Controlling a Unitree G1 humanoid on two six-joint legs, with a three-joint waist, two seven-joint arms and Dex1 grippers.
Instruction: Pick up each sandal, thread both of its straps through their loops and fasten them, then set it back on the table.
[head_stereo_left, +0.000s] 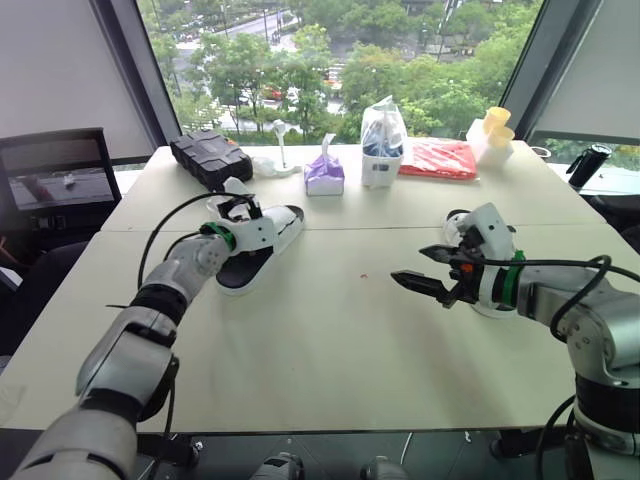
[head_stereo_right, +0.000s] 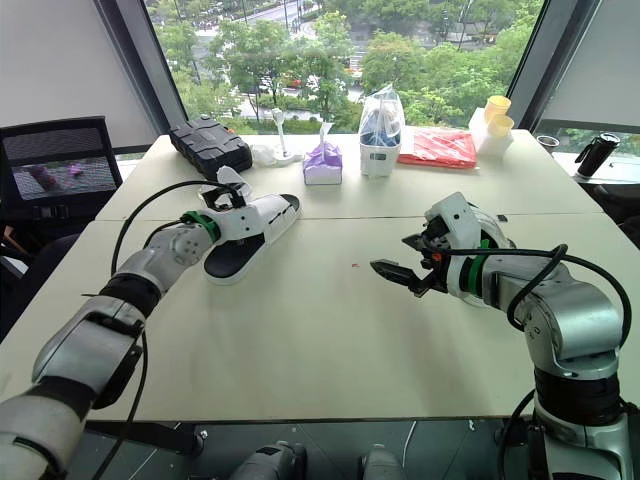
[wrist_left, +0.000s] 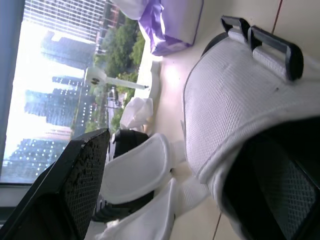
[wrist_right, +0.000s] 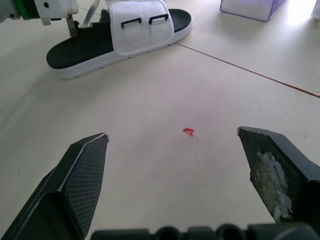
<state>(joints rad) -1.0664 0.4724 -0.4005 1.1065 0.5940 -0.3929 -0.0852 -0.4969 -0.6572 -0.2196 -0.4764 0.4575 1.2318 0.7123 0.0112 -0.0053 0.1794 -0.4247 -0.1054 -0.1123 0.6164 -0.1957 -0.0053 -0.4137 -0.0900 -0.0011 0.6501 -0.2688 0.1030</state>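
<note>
You are at the start of the first step: the sandal (head_stereo_left: 258, 250) lies flat on the table (head_stereo_left: 330, 340), on its left half, and it is not yet lifted. Your left gripper (head_stereo_left: 237, 207) sits at the sandal's outer side with its jaws wide, straddling the white upper without closing on it. The two straps (wrist_left: 135, 170) lie loose by that gripper, and the black loops (wrist_right: 145, 21) on the upper stand empty. I judge that the next move calls for a firm close on the sole or upper and a lift. The right gripper (head_stereo_left: 412, 266) hovers well apart over bare tabletop with its jaws wide, and it should then come across to feed the straps. The middle of the table is open, so bring the sandal there. Keep away from the black case (head_stereo_left: 210, 157) and the purple pack (head_stereo_left: 324, 175) behind it, and mind the near left edge.
</note>
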